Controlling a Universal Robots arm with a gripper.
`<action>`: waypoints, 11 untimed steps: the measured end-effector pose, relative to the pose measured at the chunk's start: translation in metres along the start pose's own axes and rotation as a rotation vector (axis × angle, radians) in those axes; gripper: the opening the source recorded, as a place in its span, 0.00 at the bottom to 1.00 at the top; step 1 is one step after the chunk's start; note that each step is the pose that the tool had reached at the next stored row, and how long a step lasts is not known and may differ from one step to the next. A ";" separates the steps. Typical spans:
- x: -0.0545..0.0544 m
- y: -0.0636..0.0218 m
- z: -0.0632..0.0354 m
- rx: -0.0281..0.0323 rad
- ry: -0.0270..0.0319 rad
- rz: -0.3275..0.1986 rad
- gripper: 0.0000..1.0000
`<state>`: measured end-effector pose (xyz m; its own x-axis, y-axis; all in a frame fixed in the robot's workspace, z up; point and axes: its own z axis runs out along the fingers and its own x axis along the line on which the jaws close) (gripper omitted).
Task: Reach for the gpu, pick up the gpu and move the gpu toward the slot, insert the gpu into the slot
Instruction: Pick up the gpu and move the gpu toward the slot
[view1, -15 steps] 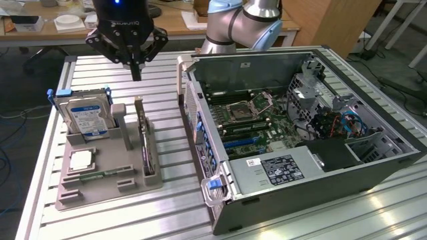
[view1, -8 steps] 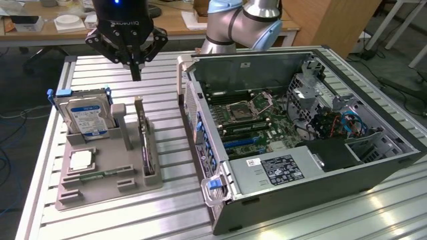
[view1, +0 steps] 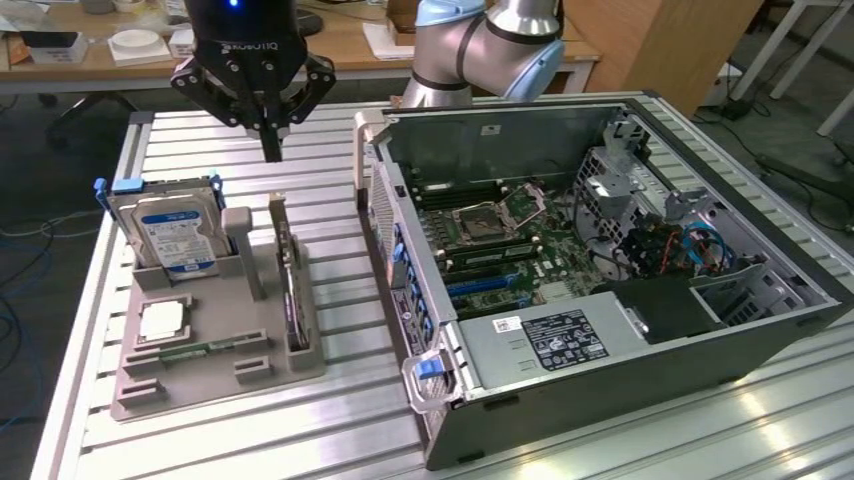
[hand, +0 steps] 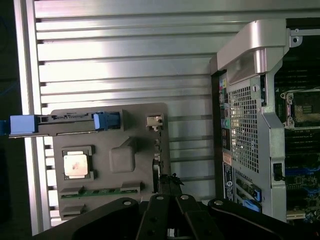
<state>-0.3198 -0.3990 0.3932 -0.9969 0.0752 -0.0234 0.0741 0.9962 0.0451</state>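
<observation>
The gpu (view1: 288, 285) stands on its thin edge in a groove of the grey holder tray (view1: 220, 375), on the exterior view's left of the open computer case. In the wrist view the gpu (hand: 157, 150) is a narrow dark strip with its silver bracket (hand: 154, 121) at one end. My gripper (view1: 272, 148) hangs above the far end of the card, fingers pointing down and closed to a point, holding nothing. The wrist view has the gripper (hand: 169, 182) in line with the card's edge. Blue expansion slots (view1: 487, 284) lie on the motherboard inside the case.
The tray also carries a blue-labelled hard drive (view1: 171, 232), a processor chip (view1: 163, 320) and a green memory stick (view1: 203, 350). The open case (view1: 614, 330) lies on its side on the slatted aluminium table (view1: 334, 410), its perforated rear wall (hand: 245, 120) close to the tray.
</observation>
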 end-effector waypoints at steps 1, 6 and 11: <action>0.000 0.0000 0.0000 0.0000 0.0000 0.000 0.11; 0.000 0.0000 0.0000 0.0000 0.0001 0.000 0.29; 0.000 0.0000 0.0000 0.0000 0.0000 0.000 0.41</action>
<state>-0.3198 -0.3989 0.3931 -0.9969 0.0753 -0.0234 0.0742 0.9962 0.0451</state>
